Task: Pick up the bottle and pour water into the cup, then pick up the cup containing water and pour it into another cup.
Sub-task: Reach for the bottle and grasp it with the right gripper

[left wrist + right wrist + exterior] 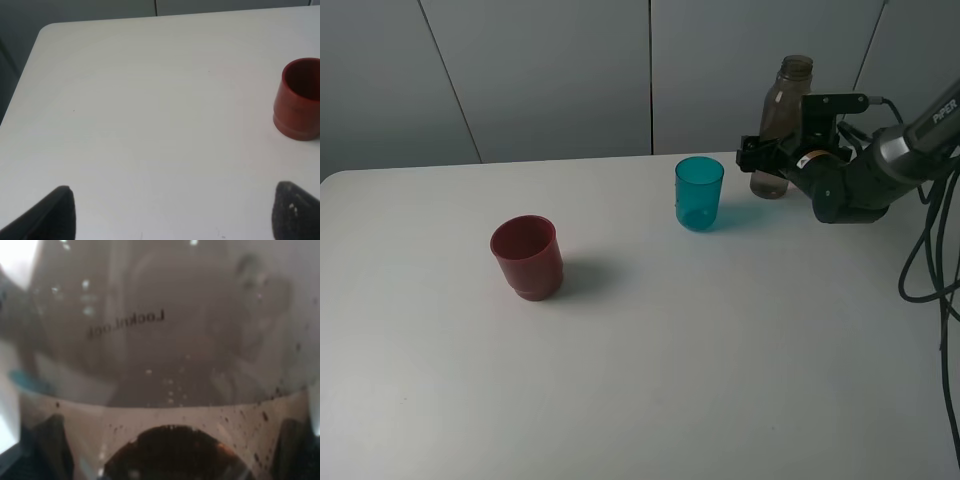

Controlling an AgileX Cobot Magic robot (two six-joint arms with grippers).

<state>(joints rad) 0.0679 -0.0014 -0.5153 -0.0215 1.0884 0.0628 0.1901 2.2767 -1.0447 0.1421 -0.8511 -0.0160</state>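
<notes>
The smoky grey-brown bottle [782, 125] stands upright at the back right of the table. My right gripper [761, 158] reaches around its lower part. In the right wrist view the bottle [165, 340] fills the frame between the two fingers [50, 440], which stand wide apart at its sides. The teal cup [699, 193] stands upright just left of the bottle, apart from it. The dark red cup [527, 257] stands upright at the left middle and shows in the left wrist view [300, 100]. My left gripper [175, 215] is open and empty over bare table.
The white table [650, 380] has a rounded far left corner [47, 30]. Grey wall panels stand behind it. Black cables [930, 250] hang at the right edge beside the right arm.
</notes>
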